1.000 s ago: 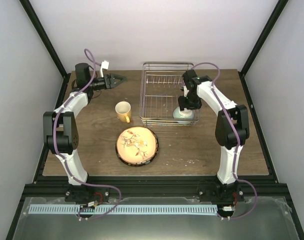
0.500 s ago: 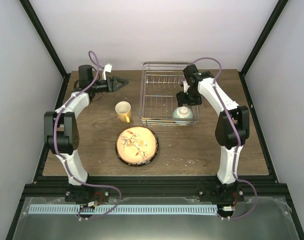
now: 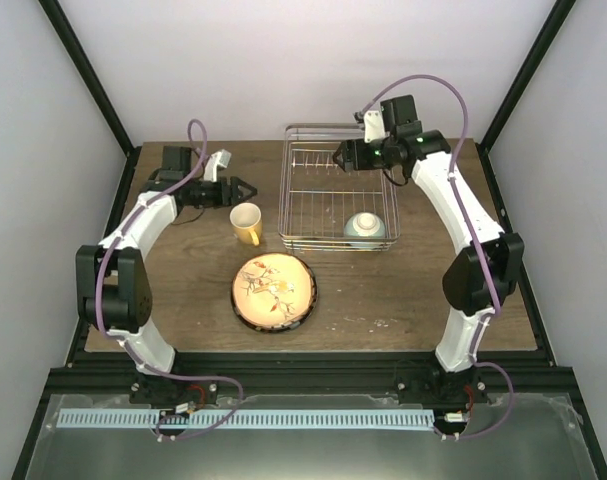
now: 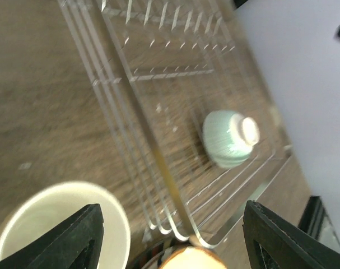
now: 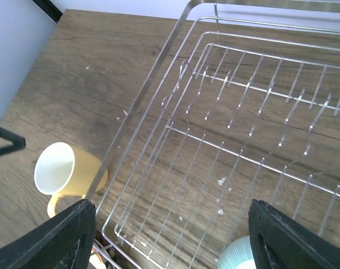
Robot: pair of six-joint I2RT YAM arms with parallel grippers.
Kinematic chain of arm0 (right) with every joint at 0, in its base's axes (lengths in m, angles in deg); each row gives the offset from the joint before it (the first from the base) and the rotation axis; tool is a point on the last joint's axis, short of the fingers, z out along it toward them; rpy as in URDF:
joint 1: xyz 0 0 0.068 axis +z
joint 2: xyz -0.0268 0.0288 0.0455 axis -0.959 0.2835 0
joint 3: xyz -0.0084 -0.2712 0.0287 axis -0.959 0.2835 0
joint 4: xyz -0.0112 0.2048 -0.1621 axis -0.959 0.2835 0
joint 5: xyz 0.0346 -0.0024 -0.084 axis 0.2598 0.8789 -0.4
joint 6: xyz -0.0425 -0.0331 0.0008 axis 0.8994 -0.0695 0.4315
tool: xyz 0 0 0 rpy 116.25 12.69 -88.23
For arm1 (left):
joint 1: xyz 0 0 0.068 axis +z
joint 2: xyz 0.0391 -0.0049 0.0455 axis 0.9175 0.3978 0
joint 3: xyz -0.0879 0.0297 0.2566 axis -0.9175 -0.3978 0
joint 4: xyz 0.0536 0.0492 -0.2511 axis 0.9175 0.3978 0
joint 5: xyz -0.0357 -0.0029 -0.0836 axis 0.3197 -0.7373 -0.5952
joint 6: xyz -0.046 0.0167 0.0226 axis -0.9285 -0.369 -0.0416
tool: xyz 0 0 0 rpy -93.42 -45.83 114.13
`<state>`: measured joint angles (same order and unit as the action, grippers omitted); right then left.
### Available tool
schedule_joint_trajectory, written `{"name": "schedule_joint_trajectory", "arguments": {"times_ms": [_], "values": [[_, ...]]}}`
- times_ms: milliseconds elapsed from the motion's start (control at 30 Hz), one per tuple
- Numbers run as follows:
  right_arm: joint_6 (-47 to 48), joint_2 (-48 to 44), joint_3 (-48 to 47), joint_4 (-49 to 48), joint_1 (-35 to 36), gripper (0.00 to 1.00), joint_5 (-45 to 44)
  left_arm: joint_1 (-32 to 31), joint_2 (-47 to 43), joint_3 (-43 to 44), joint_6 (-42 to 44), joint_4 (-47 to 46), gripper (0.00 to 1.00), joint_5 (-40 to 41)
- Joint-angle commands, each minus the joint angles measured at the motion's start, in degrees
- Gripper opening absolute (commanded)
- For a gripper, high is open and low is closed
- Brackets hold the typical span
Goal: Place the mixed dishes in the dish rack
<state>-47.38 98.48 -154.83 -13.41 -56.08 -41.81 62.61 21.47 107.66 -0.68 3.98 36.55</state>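
The silver wire dish rack (image 3: 328, 190) stands at the back middle of the table. The pale-teal bowl (image 3: 364, 228) sits in its near right corner, foot ring showing; it also shows in the left wrist view (image 4: 230, 138). The yellow mug (image 3: 246, 222) stands upright left of the rack. The orange-cream floral plate (image 3: 273, 288) lies on a dark-rimmed plate (image 3: 311, 298) in front. My left gripper (image 3: 249, 188) is open and empty, just behind the mug (image 4: 57, 224). My right gripper (image 3: 335, 157) is open and empty, raised over the rack's prongs (image 5: 259, 95).
The right wrist view shows the mug (image 5: 66, 174) outside the rack's left wall (image 5: 141, 106). The rack's rear half holds only its upright prongs. Black frame posts and pale walls close the table's sides and back.
My right gripper has let go of the bowl, risen and swung back and left over the rack. My left gripper has come nearer, toward the mug.
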Motion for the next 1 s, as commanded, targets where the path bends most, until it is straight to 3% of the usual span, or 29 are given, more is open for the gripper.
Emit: {"name": "schedule_joint_trajectory", "arguments": {"times_ms": [0, 333, 867, 933, 967], "values": [[-0.8, 3.6, -3.3, -1.7, 0.2, 0.75, 4.4, -1.3, -3.0, 0.3, 5.1, 13.9, 0.7, 13.7], [-0.7, 3.3, -2.1, -1.7, 0.3, 0.75, 3.7, -1.4, -3.8, 0.4, 2.0, 15.3, 0.7, 27.6], [-1.7, 0.7, 1.2, -2.2, 0.3, 0.76, 2.1, -2.9, 6.5, 3.6, 1.9, 14.4, 0.68, 27.7], [-1.8, 0.6, 1.4, -2.2, 0.4, 0.76, 2.7, -3.1, 6.4, 3.4, 1.5, 13.8, 0.63, 27.5], [-1.9, 0.8, 1.2, -2.0, 0.3, 0.76, 3.1, -3.1, 6.5, 3.2, 1.4, 13.5, 0.56, 27.2]]}}
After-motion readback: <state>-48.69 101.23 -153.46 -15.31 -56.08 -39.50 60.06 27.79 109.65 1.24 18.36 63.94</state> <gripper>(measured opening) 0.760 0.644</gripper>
